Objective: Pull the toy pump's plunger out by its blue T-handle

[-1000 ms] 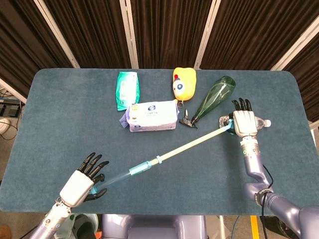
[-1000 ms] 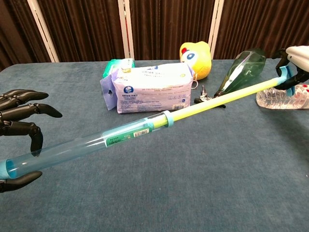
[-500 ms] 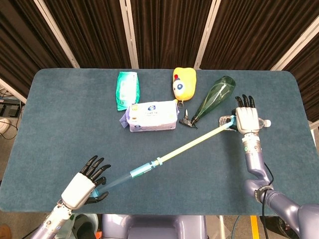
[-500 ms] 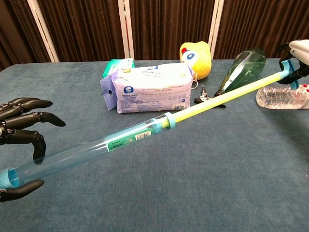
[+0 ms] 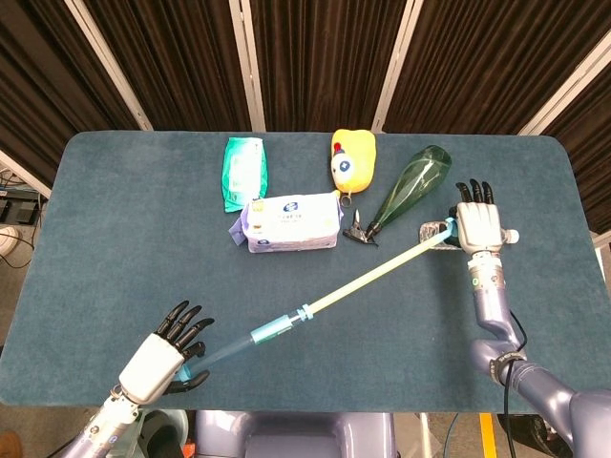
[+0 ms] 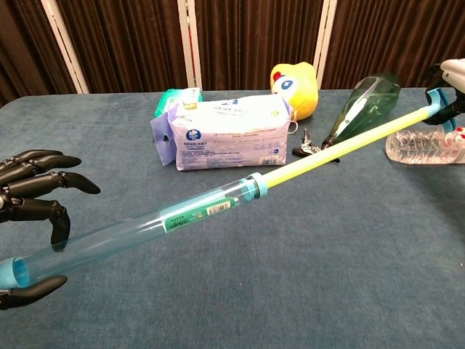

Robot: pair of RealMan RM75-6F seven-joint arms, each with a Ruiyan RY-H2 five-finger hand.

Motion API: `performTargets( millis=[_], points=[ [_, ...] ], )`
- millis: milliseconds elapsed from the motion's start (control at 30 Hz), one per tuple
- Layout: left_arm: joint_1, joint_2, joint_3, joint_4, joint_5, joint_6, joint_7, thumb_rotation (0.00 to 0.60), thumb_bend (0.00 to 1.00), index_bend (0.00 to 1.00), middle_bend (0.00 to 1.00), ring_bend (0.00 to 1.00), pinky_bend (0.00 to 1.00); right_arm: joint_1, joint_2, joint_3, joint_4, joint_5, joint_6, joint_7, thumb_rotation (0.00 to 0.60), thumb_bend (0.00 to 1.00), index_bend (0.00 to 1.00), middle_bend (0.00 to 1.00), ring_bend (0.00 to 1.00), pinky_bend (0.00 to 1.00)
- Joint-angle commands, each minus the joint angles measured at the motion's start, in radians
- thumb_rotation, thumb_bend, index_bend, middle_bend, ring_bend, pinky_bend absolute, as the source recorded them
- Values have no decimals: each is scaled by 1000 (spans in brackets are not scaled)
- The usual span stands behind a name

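The toy pump hangs slantwise above the table. Its clear blue tube [image 5: 239, 341] [image 6: 131, 229] points to the near left. The yellow-green plunger rod [image 5: 374, 276] [image 6: 341, 144] sticks far out of it toward the right. My left hand [image 5: 162, 355] [image 6: 29, 211] holds the tube's near end between its dark fingers and thumb, the fingers partly spread. At the far right my right hand [image 5: 477, 227] [image 6: 452, 76] grips the blue T-handle [image 5: 447, 232] [image 6: 434, 98]; the hand hides much of the handle.
Behind the pump lie a white wipes pack [image 5: 291, 221] [image 6: 225, 132], a green pack [image 5: 244, 172], a yellow duck toy [image 5: 352, 158] [image 6: 294, 80], a green bottle [image 5: 410, 186] [image 6: 367, 102] and a black clip [image 5: 358, 232]. A clear plastic bottle [image 6: 425, 147] lies under the right hand.
The two hands have drawn apart: the left one toward the near table edge, the right one further right. More of the yellow-green rod shows outside the tube.
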Motion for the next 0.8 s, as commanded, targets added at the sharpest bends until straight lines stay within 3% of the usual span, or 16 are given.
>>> performTargets(
  millis=[33, 200, 367, 433, 567, 800],
  points=[
    [-4, -9, -13, 8, -4, 1, -8, 600, 425, 576, 217, 64, 10, -5, 5, -2, -14, 6, -6, 1, 600, 416, 572, 85, 0, 0],
    [-49, -32, -43, 42, -11, -32, -98, 600, 424, 523, 222, 83, 41, -17, 15, -5, -57, 12, 17, -18, 600, 396, 412, 46, 0, 0],
    [-87, -41, -93, 56, -47, -74, -105, 600, 358, 367, 216, 84, 41, -29, 27, -9, -89, 18, 49, -57, 600, 345, 109, 1, 0, 0],
    [-91, -42, -98, 59, -57, -83, -108, 600, 288, 267, 207, 84, 41, -31, 33, -6, -97, 31, 49, -76, 600, 328, 41, 0, 0, 0],
    [-93, -44, -101, 69, -86, -106, -124, 600, 240, 141, 196, 84, 41, -32, 38, 1, -92, 62, 49, -119, 600, 303, 4, 0, 0, 0],
    [-95, -45, -124, 105, -137, -124, -150, 600, 202, 79, 191, 83, 41, -31, 33, 15, -36, 174, 51, -318, 600, 272, 0, 0, 0, 0]
  ],
)
